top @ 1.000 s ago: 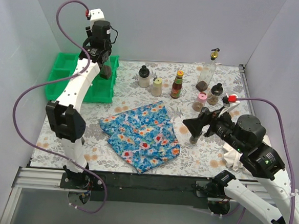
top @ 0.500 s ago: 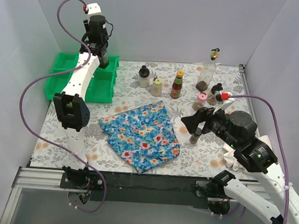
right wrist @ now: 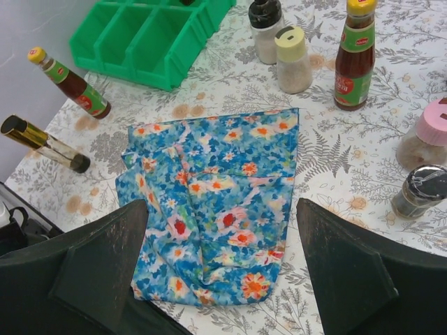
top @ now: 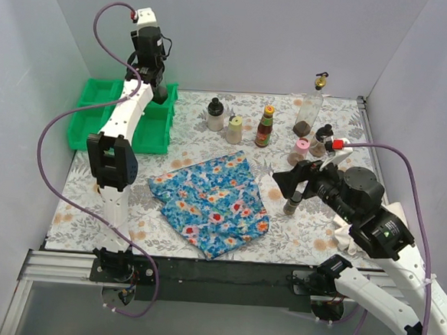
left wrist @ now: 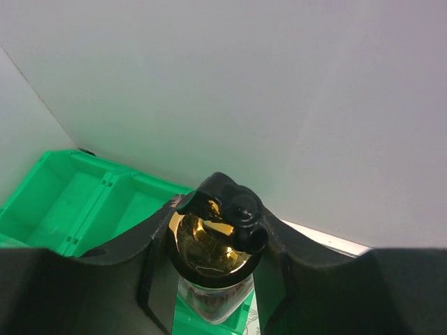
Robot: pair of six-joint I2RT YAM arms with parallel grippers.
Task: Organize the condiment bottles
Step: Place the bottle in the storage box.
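Note:
My left gripper (top: 159, 94) is shut on a clear gold-topped bottle with a black flip cap (left wrist: 211, 244), held above the green tray's right side (top: 156, 128). My right gripper (top: 282, 184) is open and empty above the blue floral cloth's right edge (right wrist: 223, 272). A row at the back holds a white black-capped bottle (top: 216, 115), a cream shaker (top: 234, 129), a red-labelled sauce (top: 265, 126), a tall clear gold-topped bottle (top: 309, 111), a pink-lidded jar (top: 300, 151) and a dark black-capped jar (top: 322, 140). A small shaker (top: 290, 207) stands under my right gripper.
The blue floral cloth (top: 209, 201) lies crumpled at the table's middle front. In the right wrist view, a sauce bottle (right wrist: 70, 80) and a slim gold-capped bottle (right wrist: 45, 143) stand upright left of the cloth. A white rag (top: 349, 234) lies by the right arm.
My left gripper has lowered slightly and moved back over the tray with the bottle in it. My right gripper has shifted slightly left and stayed open.

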